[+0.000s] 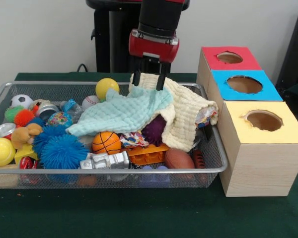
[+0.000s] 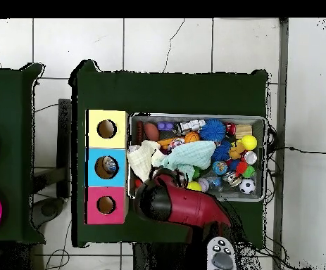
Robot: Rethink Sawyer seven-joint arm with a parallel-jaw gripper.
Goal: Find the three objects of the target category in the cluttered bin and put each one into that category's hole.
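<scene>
Now gripper (image 1: 149, 78) meets cream cloth (image 1: 188, 111)

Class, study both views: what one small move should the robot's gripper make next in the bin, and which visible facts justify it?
Probably lift the cream cloth up and aside. The gripper sits at that cloth's top edge at the back of the bin, fingers straddling it. The cream cloth and a mint cloth drape over several toys, hiding what lies beneath, so uncovering them seems the sensible step before picking anything for the hole.

The wire mesh bin (image 1: 109, 174) is sitting full of toys and cloths. The round hole (image 1: 244, 84) is lying in the blue-topped middle box beside it.
</scene>
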